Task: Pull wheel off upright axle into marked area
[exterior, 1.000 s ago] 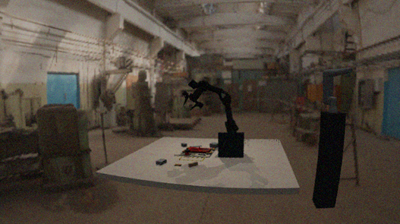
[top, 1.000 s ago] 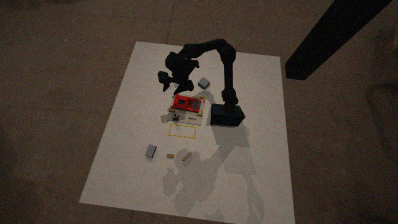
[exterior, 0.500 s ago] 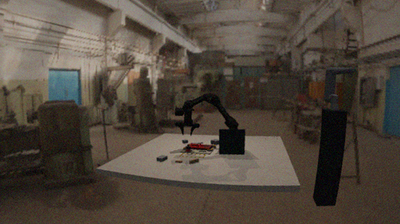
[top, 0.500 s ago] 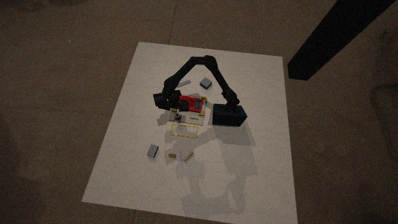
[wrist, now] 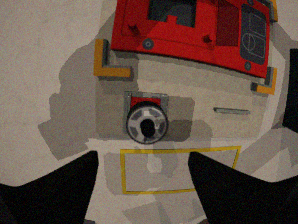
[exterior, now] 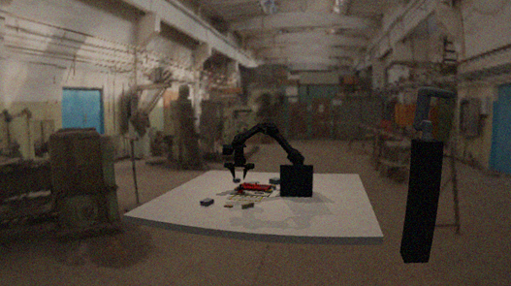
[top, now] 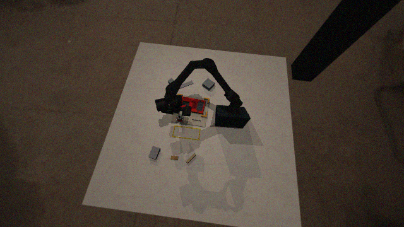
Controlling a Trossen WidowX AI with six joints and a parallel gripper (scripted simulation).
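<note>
- Top view: arm arcs from its dark base (top: 231,116) over the white bench (top: 252,176). The pincer (top: 184,111) hangs spread and holds nothing. The wheel (top: 180,118) sits on its axle just beside and slightly below the pincer in frame, apart from it. The yellow-outlined marked area (top: 186,132) lies just past the wheel, further from the pincer. The red plate (top: 193,104) is right next to the pincer, on the arm-base side. Small grey and tan blocks are scattered well apart from it.
- Exterior view: pincer (exterior: 239,172) points down with its fingers splayed, above the bench (exterior: 333,216) and not touching anything. The red plate (exterior: 256,186) is low and just to the base side. The wheel is too small to make out here.
- Wrist view: two dark fingers frame the lower corners, wide apart with nothing between them. The wheel (wrist: 147,123) is centred ahead of the gap, upright on the axle. The marked area (wrist: 180,171) lies below the wheel in frame, partly behind the right finger. The red plate (wrist: 189,19) is beyond the wheel, with orange corner brackets (wrist: 107,63) at its edges.
</note>
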